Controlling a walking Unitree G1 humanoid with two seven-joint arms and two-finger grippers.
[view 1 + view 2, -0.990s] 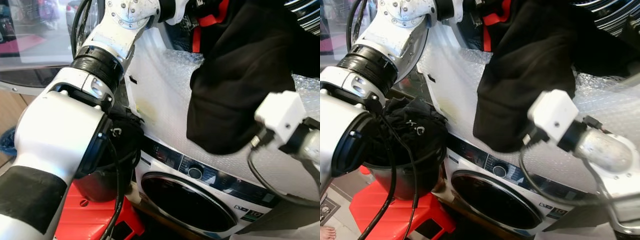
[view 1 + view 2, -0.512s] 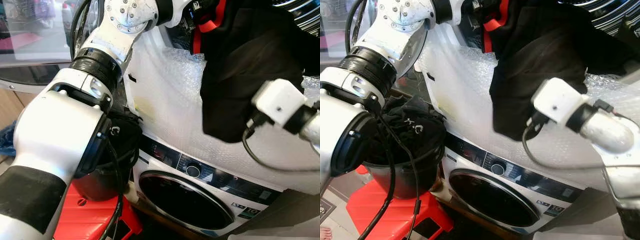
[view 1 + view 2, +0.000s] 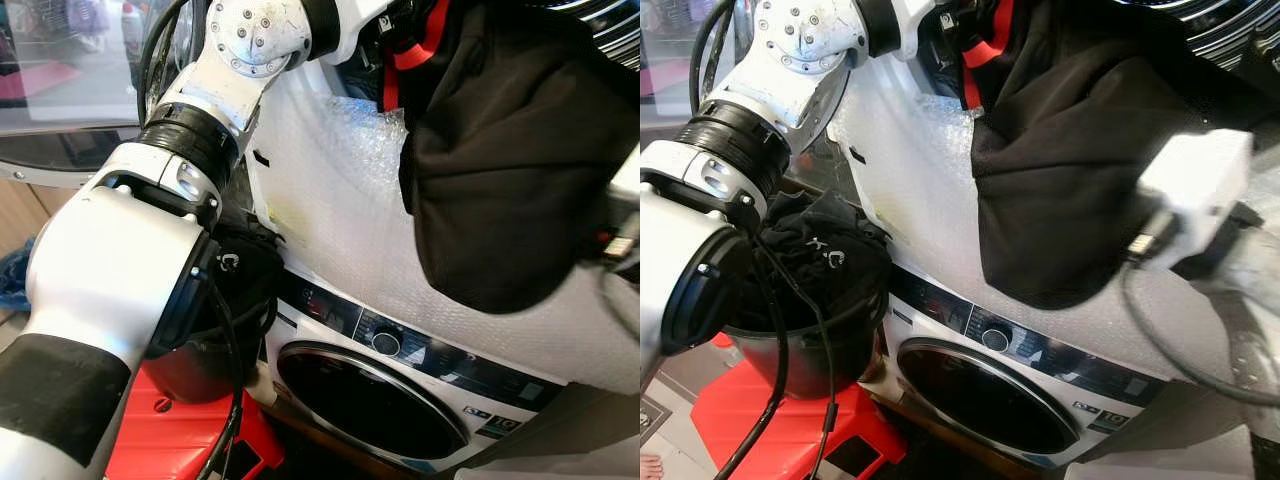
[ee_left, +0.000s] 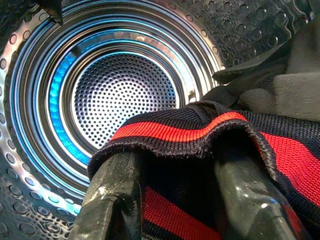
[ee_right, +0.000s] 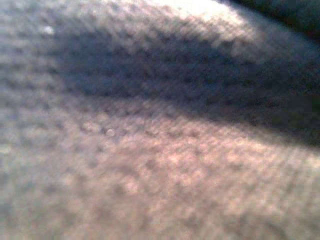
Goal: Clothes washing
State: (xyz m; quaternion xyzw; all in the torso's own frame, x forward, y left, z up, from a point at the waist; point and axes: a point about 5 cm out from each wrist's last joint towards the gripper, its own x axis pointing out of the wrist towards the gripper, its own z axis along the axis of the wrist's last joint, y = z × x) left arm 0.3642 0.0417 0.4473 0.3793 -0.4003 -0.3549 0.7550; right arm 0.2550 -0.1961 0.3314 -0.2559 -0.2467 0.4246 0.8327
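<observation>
Left wrist view: left gripper (image 4: 182, 200) fingers (image 4: 112, 200) are apart under the black garment's red-striped knit hem (image 4: 185, 132), which drapes over both fingertips. Beyond the fingertips sits the perforated steel drum (image 4: 122, 95) of the upper machine, lit blue inside; more dark fabric is bunched beside the fingers at the drum mouth. Head views: the left arm reaches up to that drum, and the bulk of the garment hangs down from it over the bubble wrap (image 3: 330, 200) covering the front panel, ending above the lower washing machine (image 3: 400, 390) with its dial and closed round door. Right gripper: can't tell finger state; its wrist camera is pressed close to blurred grey fabric, and the right arm's white wrist block (image 3: 1195, 185) sits against the hanging garment's right side. Off to the left, a black basket (image 3: 810, 330) with dark clothes stands on a red stool (image 3: 790, 430).
</observation>
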